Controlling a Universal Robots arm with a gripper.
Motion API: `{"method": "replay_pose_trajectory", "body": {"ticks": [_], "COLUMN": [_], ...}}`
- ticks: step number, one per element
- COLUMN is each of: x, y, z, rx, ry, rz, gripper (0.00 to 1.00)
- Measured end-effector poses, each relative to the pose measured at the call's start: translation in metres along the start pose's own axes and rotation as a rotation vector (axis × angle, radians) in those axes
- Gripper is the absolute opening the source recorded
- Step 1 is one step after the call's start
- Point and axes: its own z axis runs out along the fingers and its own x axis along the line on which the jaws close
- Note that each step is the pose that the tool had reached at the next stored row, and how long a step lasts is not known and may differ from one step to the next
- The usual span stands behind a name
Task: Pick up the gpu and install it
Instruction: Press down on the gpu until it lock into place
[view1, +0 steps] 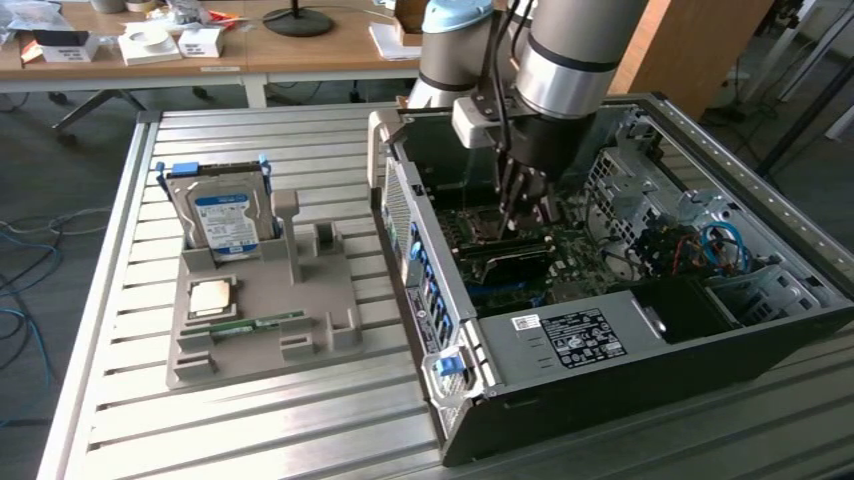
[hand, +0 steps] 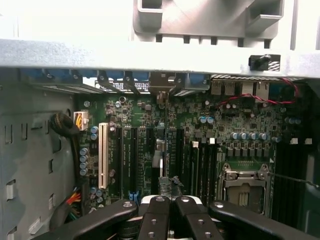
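Inside the open computer case (view1: 747, 330), the pincer (hand: 167, 200) sits low over the motherboard (hand: 225, 125), fingers pressed fully together. The wrist view shows a thin dark card edge-on just ahead of the fingertips, running up the board between the slots toward the case's rear wall; I read that as the gpu (hand: 161, 145), upright and lined up with a slot (hand: 161, 100). I can't tell whether it's fully seated or whether the fingers clamp its top edge. Step in hand looks like the install itself: pick-up done, card over or in the slot. On the surface (view1: 267, 440) outside, the grey holder (view1: 287, 325) carries a hard drive (view1: 224, 220) and a memory stick (view1: 267, 322). Finishing calls for a straight, even downward press, no tilt.
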Motion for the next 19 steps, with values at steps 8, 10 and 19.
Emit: {"method": "replay_pose_trajectory", "body": {"ticks": [8, 10, 19], "x": [0.000, 0.000, 0.000], "y": [0.0000, 0.0000, 0.0001], "z": [0.0052, 0.0069, 0.0124], "rx": [-0.0002, 0.0001, 0.0000], "ry": [-0.0002, -0.0008, -0.0006], "rz": [0.000, 0.000, 0.000], "gripper": [0.11, 0.11, 0.11]}}
